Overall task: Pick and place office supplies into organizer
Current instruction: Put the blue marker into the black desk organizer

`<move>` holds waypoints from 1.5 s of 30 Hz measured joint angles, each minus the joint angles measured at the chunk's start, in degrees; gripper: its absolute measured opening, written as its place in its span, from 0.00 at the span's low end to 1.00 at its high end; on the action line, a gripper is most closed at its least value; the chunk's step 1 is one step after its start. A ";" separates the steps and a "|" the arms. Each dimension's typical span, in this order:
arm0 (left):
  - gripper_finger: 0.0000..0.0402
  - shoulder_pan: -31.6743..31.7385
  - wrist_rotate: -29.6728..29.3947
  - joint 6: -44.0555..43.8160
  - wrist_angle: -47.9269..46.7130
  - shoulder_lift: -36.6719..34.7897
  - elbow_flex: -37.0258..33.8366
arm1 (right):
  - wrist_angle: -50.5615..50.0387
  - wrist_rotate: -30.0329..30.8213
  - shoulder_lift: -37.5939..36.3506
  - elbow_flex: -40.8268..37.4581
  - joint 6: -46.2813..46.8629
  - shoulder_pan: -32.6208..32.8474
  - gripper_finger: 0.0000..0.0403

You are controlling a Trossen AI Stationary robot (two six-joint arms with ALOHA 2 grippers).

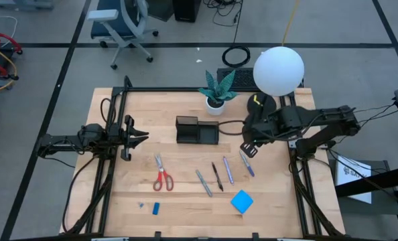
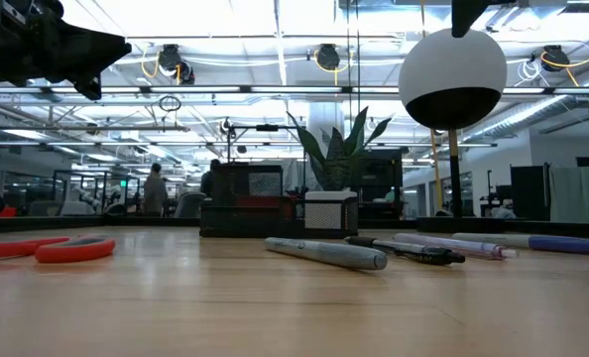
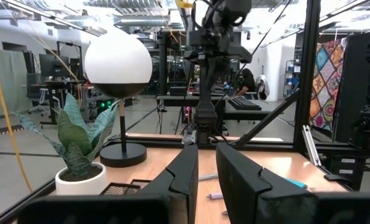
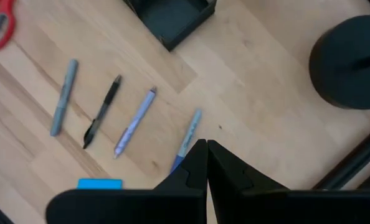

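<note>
Wooden table (image 1: 185, 201), right end effector (image 4: 205, 149) closed, empty, poised high above the bluish pen (image 4: 186, 142)

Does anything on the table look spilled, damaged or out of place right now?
Nothing stands out. The scissors, four pens, blue pad and small blue piece lie loose but intact; the organizer stands upright.

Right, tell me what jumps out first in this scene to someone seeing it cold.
The white globe lamp at the table's far right edge dominates, with the spiky potted plant beside it. Nearer the front, red-handled scissors and a bright blue pad flank a row of four pens. The right tool hangs shut above the rightmost pen.
</note>
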 joint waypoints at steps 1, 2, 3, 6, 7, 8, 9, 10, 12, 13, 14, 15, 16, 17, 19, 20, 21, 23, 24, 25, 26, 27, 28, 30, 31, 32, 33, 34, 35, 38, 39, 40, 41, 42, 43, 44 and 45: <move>0.17 -0.01 0.00 0.00 0.00 -0.01 0.00 | -0.05 0.06 0.30 -0.02 0.28 0.30 0.00; 0.17 0.00 0.00 0.00 0.00 0.00 0.00 | 0.03 0.13 0.47 -0.21 0.64 0.53 0.00; 0.17 0.00 0.00 0.00 0.00 -0.02 0.00 | 0.09 0.15 0.49 -0.60 1.13 0.74 0.00; 0.17 -0.02 0.00 0.00 -0.12 -0.01 0.00 | 0.45 0.04 0.40 -3.17 2.79 0.95 0.00; 0.17 -0.01 0.00 0.00 -0.37 -0.01 0.00 | 0.49 -0.08 0.29 -4.39 3.26 0.95 0.00; 0.17 -0.02 0.00 0.00 -0.83 -0.02 0.00 | 0.68 -0.09 0.10 -5.58 3.70 1.00 0.00; 0.17 -0.02 0.00 0.00 -1.30 -0.01 0.00 | 1.27 -0.15 -0.11 -6.82 4.10 1.12 0.00; 0.17 0.00 0.00 0.00 -1.64 0.00 0.00 | 1.95 -0.15 -0.35 -8.14 4.53 1.14 0.00; 0.17 -0.01 0.00 -0.02 -1.82 0.00 0.00 | 3.29 -0.58 -0.84 -10.80 5.30 1.20 0.00; 0.17 -0.02 0.00 -0.02 -1.78 -0.01 0.00 | 4.24 -1.51 -1.08 -12.25 5.39 1.18 0.00; 0.17 -0.02 0.02 -0.06 -1.75 0.00 0.00 | 5.16 -2.65 -1.24 -13.59 5.45 1.14 0.00; 0.17 -0.01 0.02 -0.15 -1.77 0.00 0.00 | 6.30 -3.62 -1.40 -14.90 5.49 1.14 0.00; 0.17 -0.01 0.02 -0.31 -1.75 0.00 0.00 | 7.27 -4.57 -1.73 -16.39 5.60 1.14 0.00; 0.17 0.00 0.02 -0.53 -1.75 0.00 0.00 | 7.86 -5.05 -1.95 -17.70 5.88 1.14 0.00; 0.17 -0.02 0.02 -0.72 -1.75 0.00 0.00 | 9.40 -5.54 -2.17 -20.11 6.51 1.14 0.00; 0.17 -0.02 0.02 -0.74 -1.74 0.00 0.00 | 9.74 -6.19 -2.16 -21.09 6.60 1.08 0.00; 0.17 -0.01 0.02 -0.74 -1.73 0.00 0.00 | 9.99 -6.38 -2.10 -21.86 6.59 1.01 0.00; 0.17 0.00 0.02 -0.74 -1.73 0.00 0.00 | 10.61 -6.46 -2.07 -23.11 6.67 0.99 0.00; 0.17 -0.02 0.02 -0.76 -1.73 0.00 0.00 | 11.00 -6.46 -2.13 -23.68 6.67 0.99 0.00; 0.17 0.00 0.02 -0.76 -1.73 0.00 0.00 | 11.74 -6.46 -2.16 -24.27 6.67 0.99 0.00; 0.17 -0.01 0.02 -0.76 -1.73 -0.01 0.00 | 12.41 -6.45 -2.13 -24.73 6.67 0.99 0.00; 0.17 -0.02 0.02 -0.78 -1.73 0.00 0.00 | 13.04 -6.45 -2.11 -25.06 6.67 0.99 0.00; 0.17 -0.02 0.02 -0.78 -1.72 0.00 0.00 | 13.60 -6.47 -2.11 -25.25 6.67 0.99 0.00; 0.17 -0.02 0.01 -0.79 -1.70 0.00 0.00 | 14.26 -6.49 -2.11 -25.70 6.61 0.99 0.00; 0.17 0.00 0.02 -0.79 -1.70 0.00 0.00 | 14.80 -6.51 -2.13 -26.13 6.36 1.01 0.00; 0.17 -0.02 0.02 -0.79 -1.68 0.00 0.00 | 15.66 -6.45 -2.12 -26.50 6.21 1.03 0.00; 0.17 -0.01 0.02 -0.80 -1.68 0.00 0.00 | 16.46 -6.48 -2.11 -26.90 6.25 1.01 0.00; 0.17 -0.02 0.02 -0.81 -1.68 0.00 0.00 | 17.39 -6.47 -2.11 -27.22 6.45 1.00 0.00; 0.17 -0.01 0.02 -0.83 -1.67 0.00 0.00 | 18.31 -6.46 -2.11 -27.59 6.54 0.99 0.00; 0.17 -0.02 0.02 -0.90 -1.68 0.00 0.00 | 20.93 -6.77 -2.11 -29.00 6.39 1.03 0.00; 0.17 -0.02 0.02 -0.96 -1.68 0.00 0.00 | 22.00 -7.94 -2.11 -29.42 6.39 0.98 0.00; 0.17 -0.02 0.02 -0.96 -1.66 0.00 0.00 | 22.93 -9.09 -2.11 -29.80 6.02 0.97 0.00; 0.17 -0.01 0.02 -0.96 -1.66 -0.01 0.00 | 23.76 -9.58 -2.11 -30.07 5.29 0.97 0.00; 0.17 0.00 0.02 -0.96 -1.66 -0.02 0.00 | 24.47 -10.53 -2.11 -30.33 4.38 0.97 0.00; 0.17 -0.02 0.02 -0.96 -1.67 0.00 0.00 | 25.02 -11.42 -2.11 -30.56 3.29 0.97 0.00; 0.17 -0.02 0.02 -0.96 -1.66 0.00 0.00 | 25.66 -12.27 -2.11 -30.74 2.12 0.97 0.00; 0.17 -0.02 0.02 -0.96 -1.66 0.00 0.00 | 26.54 -12.71 -2.11 -30.99 1.45 0.99 0.00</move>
